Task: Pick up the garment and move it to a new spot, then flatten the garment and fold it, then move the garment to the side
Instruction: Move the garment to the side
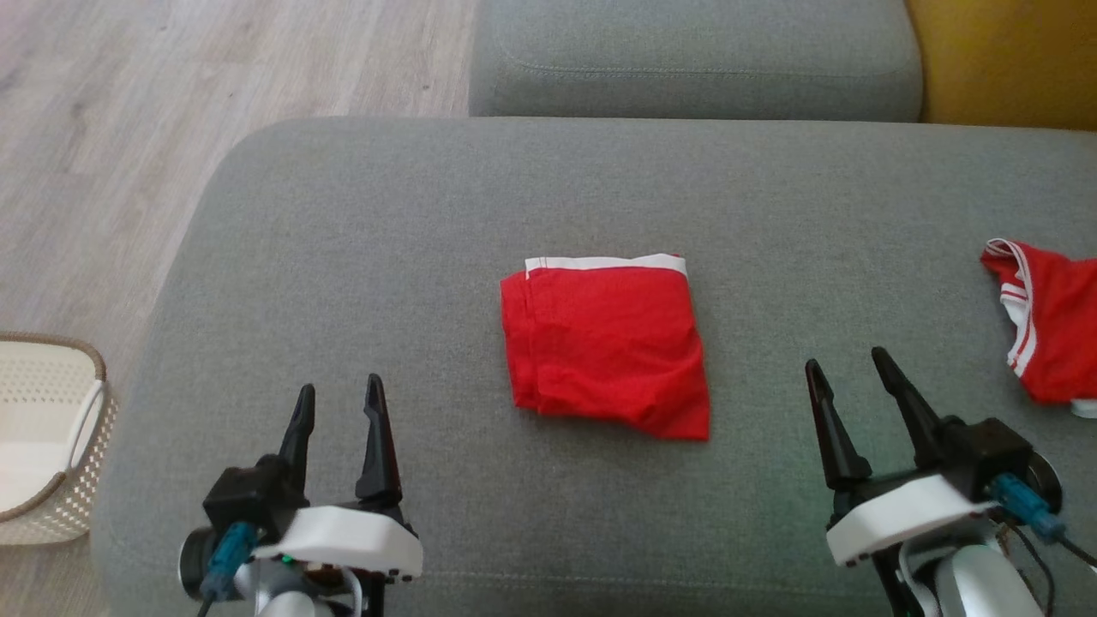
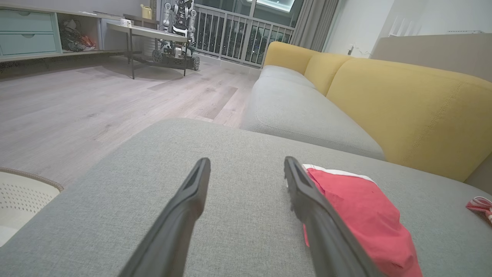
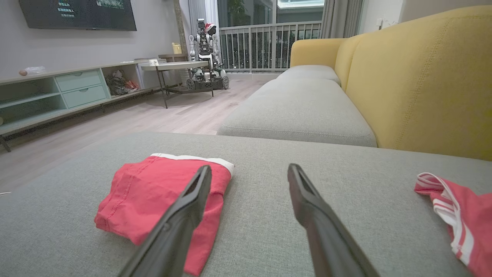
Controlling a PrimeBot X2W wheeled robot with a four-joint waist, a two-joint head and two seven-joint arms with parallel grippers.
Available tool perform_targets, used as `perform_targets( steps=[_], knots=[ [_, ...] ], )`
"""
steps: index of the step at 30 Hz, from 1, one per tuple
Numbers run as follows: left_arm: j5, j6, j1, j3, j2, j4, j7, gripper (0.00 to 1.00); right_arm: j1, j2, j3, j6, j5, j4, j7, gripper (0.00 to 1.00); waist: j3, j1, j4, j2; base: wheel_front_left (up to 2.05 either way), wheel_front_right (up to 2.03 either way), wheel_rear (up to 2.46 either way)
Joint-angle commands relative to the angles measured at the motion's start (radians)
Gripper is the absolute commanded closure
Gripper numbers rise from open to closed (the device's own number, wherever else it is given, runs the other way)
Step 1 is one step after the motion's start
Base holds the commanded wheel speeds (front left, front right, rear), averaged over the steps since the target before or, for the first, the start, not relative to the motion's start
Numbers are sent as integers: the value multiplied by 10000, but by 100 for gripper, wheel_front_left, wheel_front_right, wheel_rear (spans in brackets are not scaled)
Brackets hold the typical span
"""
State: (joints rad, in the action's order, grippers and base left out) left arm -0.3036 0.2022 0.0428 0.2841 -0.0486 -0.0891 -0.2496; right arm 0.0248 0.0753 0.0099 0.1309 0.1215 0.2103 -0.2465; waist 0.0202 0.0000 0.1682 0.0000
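Note:
A red garment [image 1: 607, 344] with a white waistband lies folded into a rough square in the middle of the grey sofa cushion [image 1: 360, 223]. It also shows in the left wrist view as the garment [image 2: 361, 215] and in the right wrist view as the garment [image 3: 153, 196]. My left gripper [image 1: 338, 398] stands open at the lower left, well apart from it. My right gripper [image 1: 848, 368] stands open at the lower right, also apart, with nothing between its fingers.
A second red piece with white stripes [image 1: 1050, 330] lies at the cushion's right edge. A cream woven basket [image 1: 43, 428] stands on the wooden floor [image 1: 128, 128] to the left. Another grey cushion [image 1: 694, 56] and the yellow sofa back [image 1: 1003, 60] lie beyond.

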Motion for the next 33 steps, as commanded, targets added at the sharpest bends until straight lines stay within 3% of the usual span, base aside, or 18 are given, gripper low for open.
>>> perform_targets(
  steps=[1,9,16,25,33],
  knots=[
    [-54,-7,-320,-226,-16,377,-122,0,300,-15,139,-2,-91,-444,16,0,-47,0,24,0,0,0,0],
    [39,-39,-610,147,-16,396,-122,0,804,-71,94,-2,132,-238,599,0,-575,0,362,0,0,0,0],
    [77,111,-958,553,-16,442,-122,0,1744,-76,509,-2,1301,230,1314,0,-1383,0,861,0,0,0,0],
    [63,323,-1508,1106,-16,490,-122,0,3173,472,782,-2,3348,1937,2239,0,-2153,0,1497,0,0,0,0],
    [-8,466,-1650,1339,-16,469,-122,0,3808,646,1157,-2,3649,3273,2688,0,-2412,0,1858,0,0,0,0]
  ],
)
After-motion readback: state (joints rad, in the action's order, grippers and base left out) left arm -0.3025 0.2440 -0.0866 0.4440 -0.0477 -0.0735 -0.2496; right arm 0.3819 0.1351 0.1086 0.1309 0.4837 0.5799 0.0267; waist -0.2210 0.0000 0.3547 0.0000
